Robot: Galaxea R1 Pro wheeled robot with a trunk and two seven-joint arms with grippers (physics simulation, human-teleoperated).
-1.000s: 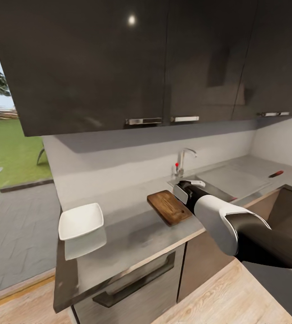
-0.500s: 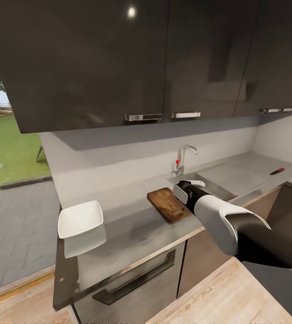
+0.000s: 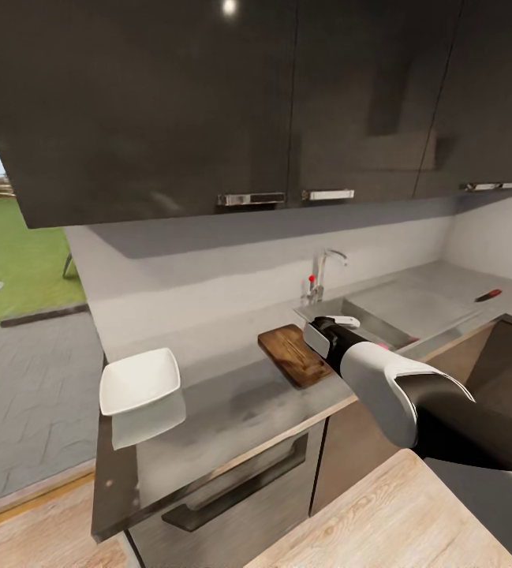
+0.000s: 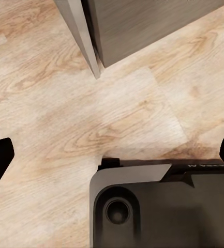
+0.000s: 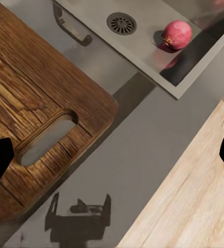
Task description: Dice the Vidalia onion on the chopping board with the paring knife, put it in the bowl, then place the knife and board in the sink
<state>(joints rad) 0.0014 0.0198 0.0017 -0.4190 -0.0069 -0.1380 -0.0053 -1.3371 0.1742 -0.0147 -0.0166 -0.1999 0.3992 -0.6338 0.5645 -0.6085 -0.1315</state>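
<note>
From the head view, the right arm reaches out over the countertop, its wrist hanging above the near corner of the chopping board. The board lies flat just beside the sink, its long axis running from the front edge back toward the wall. The bowl sits well apart, at the counter's far left end. The paring knife lies beyond the drainboard near the right corner, its red-marked handle toward the wall side. The tap stands behind the basin.

In the left wrist view, the left gripper hangs over the wood floor with its two dark fingertips far apart at the frame edges, so it is spread wide. A dark part of the robot's base sits beneath, and a cabinet corner is close by.

In the right wrist view, the right gripper is likewise spread wide, holding nothing. Under it lies the board's handle end, with the oval slot aligned across the board's width. The Vidalia onion rests in the sink basin, near the round drain and close to the front wall.
</note>
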